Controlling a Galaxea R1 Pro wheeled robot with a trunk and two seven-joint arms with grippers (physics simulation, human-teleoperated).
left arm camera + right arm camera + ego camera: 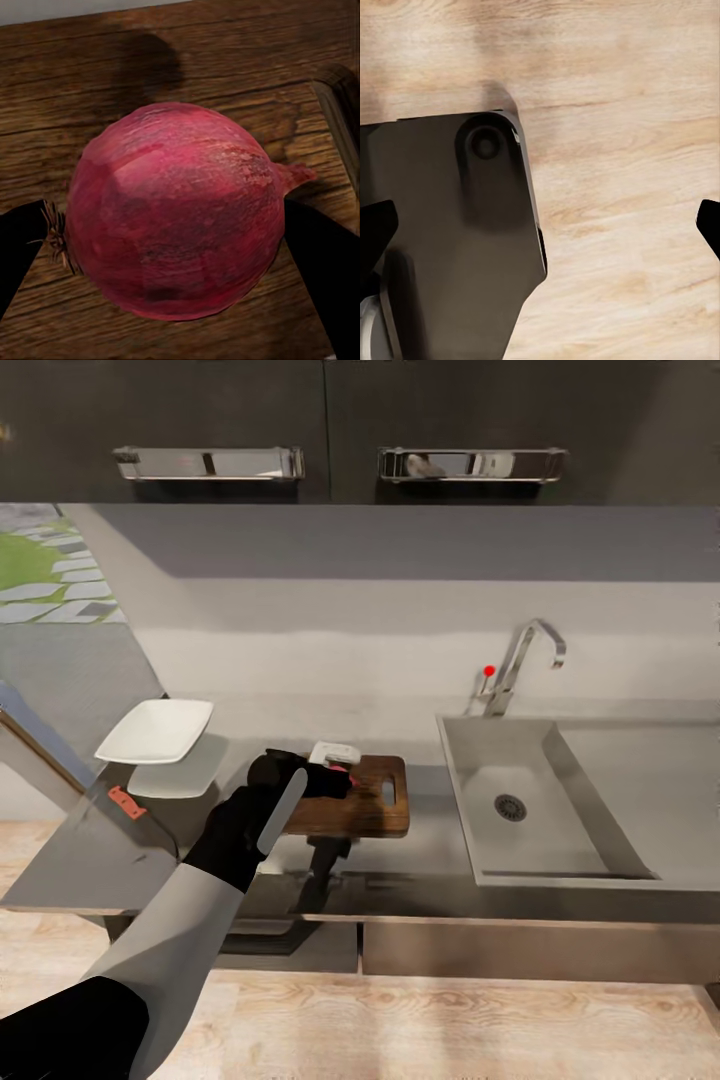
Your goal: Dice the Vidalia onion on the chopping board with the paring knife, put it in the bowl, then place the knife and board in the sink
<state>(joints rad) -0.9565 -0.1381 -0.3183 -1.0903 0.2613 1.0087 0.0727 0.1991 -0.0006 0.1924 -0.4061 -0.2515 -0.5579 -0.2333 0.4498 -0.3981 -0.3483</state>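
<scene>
The pinkish-red Vidalia onion (pixel 176 214) sits between the two black fingers (pixel 324 259) of my left gripper (pixel 176 232), which is shut on it right over the brown wooden chopping board (pixel 187 67). In the head view the left gripper (pixel 335 768) is over the board's left end (pixel 365 805), and a sliver of the onion (pixel 343 765) peeks out. The paring knife (pixel 127 802) lies on the grey countertop (pixel 90 850) at the far left. Behind it stands the white bowl (pixel 155 730). My right gripper (pixel 540 225) is open above the floor, nothing between its fingers.
The grey sink (pixel 480 760) with its drain (pixel 510 807) lies right of the board, with the chrome faucet (pixel 525 660) behind it and the drainboard (pixel 650 780) further right. Dark wall cabinets (pixel 330 420) hang above. The robot's dark base (pixel 457 225) stands on the wooden floor (pixel 622 150).
</scene>
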